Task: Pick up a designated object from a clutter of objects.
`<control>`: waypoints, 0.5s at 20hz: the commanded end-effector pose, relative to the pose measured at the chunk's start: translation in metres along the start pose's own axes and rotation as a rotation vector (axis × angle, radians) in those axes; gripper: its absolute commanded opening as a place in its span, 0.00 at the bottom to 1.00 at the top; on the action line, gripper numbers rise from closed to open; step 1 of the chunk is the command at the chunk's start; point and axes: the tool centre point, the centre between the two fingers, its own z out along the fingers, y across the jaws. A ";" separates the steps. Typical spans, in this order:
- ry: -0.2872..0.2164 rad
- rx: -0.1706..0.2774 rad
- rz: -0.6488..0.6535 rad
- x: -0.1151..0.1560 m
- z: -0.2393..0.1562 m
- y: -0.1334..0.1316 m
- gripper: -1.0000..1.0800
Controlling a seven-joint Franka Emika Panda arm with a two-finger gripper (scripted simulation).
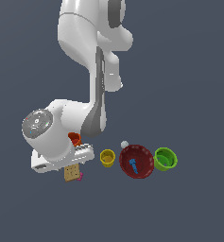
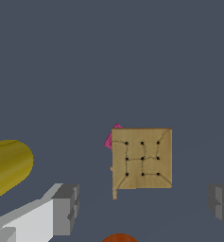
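Showing a tan square block [image 2: 142,159] – nine dark dots, cracked lines, end effector [image 2: 144,208] fingers spread apart

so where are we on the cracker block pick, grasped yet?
Not grasped. Done: the arm is down over the tan block, with the gripper lined up on it. In hand: nothing; in the wrist view the fingers sit wide apart on either side of the block, not touching it. Left: close on the block and lift it clear of the pink piece tucked beside it and the nearby orange cup.
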 end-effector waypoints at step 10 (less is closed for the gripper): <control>-0.001 0.000 -0.018 0.000 0.019 0.010 0.96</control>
